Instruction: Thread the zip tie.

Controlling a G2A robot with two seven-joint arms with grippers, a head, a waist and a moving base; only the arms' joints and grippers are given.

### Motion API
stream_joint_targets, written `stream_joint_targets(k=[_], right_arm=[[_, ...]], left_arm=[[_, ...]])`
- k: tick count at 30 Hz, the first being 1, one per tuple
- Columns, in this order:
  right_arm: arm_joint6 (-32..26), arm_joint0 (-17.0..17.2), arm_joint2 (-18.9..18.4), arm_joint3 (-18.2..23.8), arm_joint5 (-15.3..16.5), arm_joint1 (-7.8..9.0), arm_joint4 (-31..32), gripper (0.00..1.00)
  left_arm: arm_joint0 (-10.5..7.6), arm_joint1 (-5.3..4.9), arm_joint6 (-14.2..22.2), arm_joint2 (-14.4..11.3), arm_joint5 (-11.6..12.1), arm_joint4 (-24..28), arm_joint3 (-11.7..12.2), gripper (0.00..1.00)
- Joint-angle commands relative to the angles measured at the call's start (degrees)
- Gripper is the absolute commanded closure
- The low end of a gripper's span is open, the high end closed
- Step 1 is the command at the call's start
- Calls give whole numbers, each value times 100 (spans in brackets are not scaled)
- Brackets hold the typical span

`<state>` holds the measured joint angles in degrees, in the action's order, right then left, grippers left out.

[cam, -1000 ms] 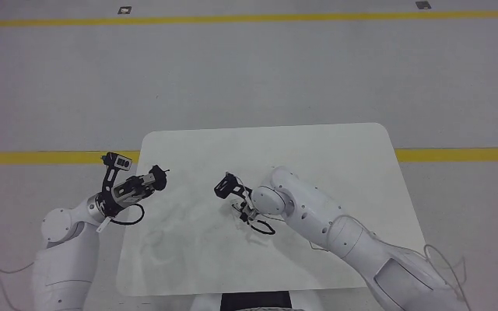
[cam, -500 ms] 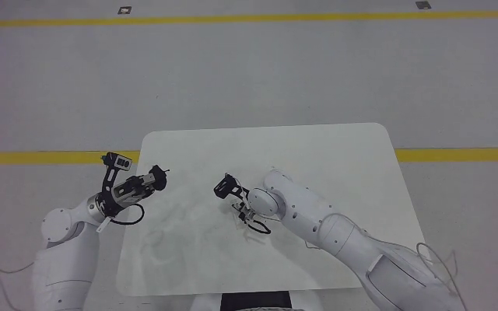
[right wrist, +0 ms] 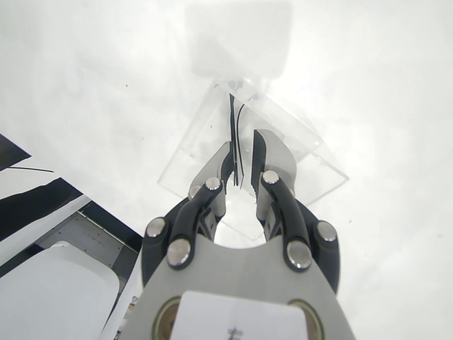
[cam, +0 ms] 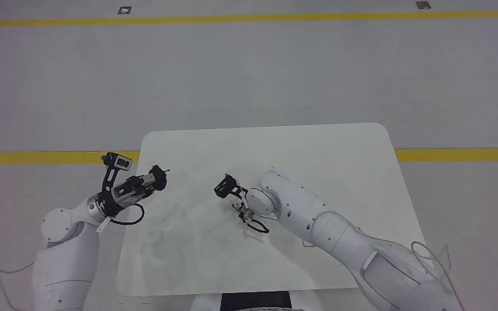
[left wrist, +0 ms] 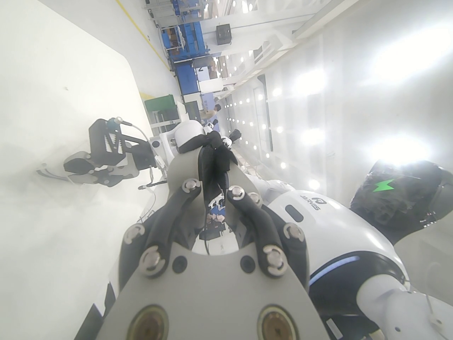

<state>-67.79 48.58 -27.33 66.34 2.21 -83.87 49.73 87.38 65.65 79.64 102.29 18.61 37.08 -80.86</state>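
**Table** (cam: 327, 155): white, with rounded corners. The work sits on its left half, well inside every edge.

**Left gripper** (left wrist: 212, 150): held above the table's left edge, well apart from the other arm. Fingers are brought together. Whether anything is pinched between them cannot be told.

**Right gripper** (right wrist: 242, 145): low over the table near its middle. It is released, with the jaws parted and straddling the tie. One pad (right wrist: 223, 164) lies against the strap and the other stands off it.

**Clear holder** (right wrist: 283, 132): a transparent block on the table directly beneath the right gripper. Its edges are faint against the white top and likely easy to clip.

**Zip tie** (right wrist: 233, 132): thin black strands standing up from the holder, between the right jaws.
- Handling, as judged: very light, springy and slick. It should bend sideways under any push, and an off-centre squeeze would flick it away.
- Hold: best taken flat across the strap, low near the holder, leaving the tip free.
- Room: approach is open from above, and sideways travel is limited by the holder's walls.
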Motion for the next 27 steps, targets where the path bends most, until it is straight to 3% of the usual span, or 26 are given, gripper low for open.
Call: stream_joint_targets(k=[1, 5, 10, 16, 27], right_arm=[[-6, -12, 12, -56, -5, -27, 5, 86], [-1, -33, 18, -159, 2, -72, 5, 86], [-4, -51, 11, -254, 14, -118, 2, 100], [-76, -69, -21, -309, 39, -154, -4, 100], [-474, 39, -484, 249, 267, 12, -229, 100]], left_arm=[[0, 0, 0, 0, 0, 0, 0, 100], [0, 0, 0, 0, 0, 0, 0, 100], [0, 0, 0, 0, 0, 0, 0, 100], [0, 0, 0, 0, 0, 0, 0, 100], [0, 0, 0, 0, 0, 0, 0, 100]])
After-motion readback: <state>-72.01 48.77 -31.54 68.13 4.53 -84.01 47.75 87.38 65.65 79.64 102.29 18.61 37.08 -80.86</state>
